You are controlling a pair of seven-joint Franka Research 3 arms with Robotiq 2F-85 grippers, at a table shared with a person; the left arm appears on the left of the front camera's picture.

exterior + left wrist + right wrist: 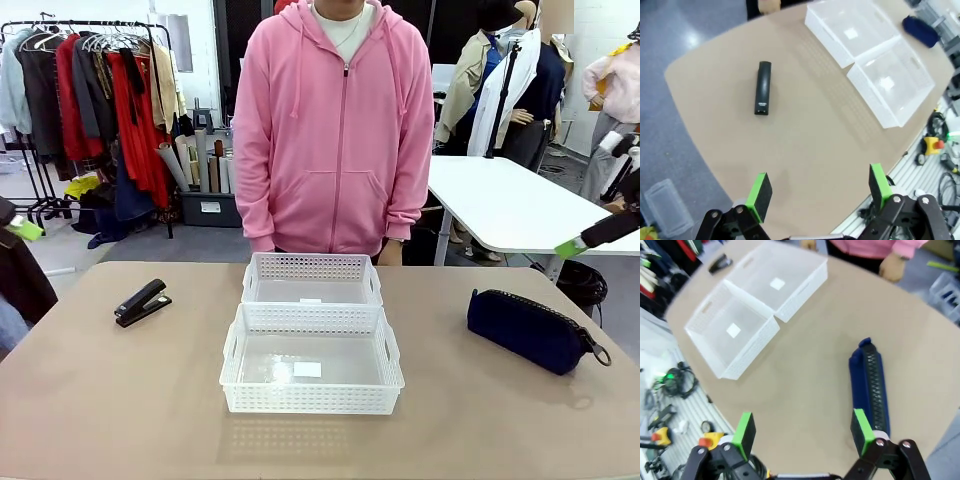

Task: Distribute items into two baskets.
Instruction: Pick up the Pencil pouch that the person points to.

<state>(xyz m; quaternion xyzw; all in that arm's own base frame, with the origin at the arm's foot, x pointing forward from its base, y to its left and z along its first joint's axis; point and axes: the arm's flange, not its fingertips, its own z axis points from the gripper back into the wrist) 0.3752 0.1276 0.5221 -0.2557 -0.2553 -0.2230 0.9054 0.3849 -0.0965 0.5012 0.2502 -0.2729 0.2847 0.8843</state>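
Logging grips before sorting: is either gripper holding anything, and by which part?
Nothing. The left gripper and right gripper are open; stapler and pouch lie free on the table.

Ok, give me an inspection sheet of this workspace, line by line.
Surface: tan table, holding just the job's things.
Job's things: one basket nearer the robot, the other basket right behind it, both empty; stapler to their left; pouch to their right.
Clutter: nothing seen.
Grippers: left gripper and right gripper open, holding nothing, above the table.
Cables: loose cables off the robot-side edge.
Surroundings: person at the far side; clothes rack; white table.
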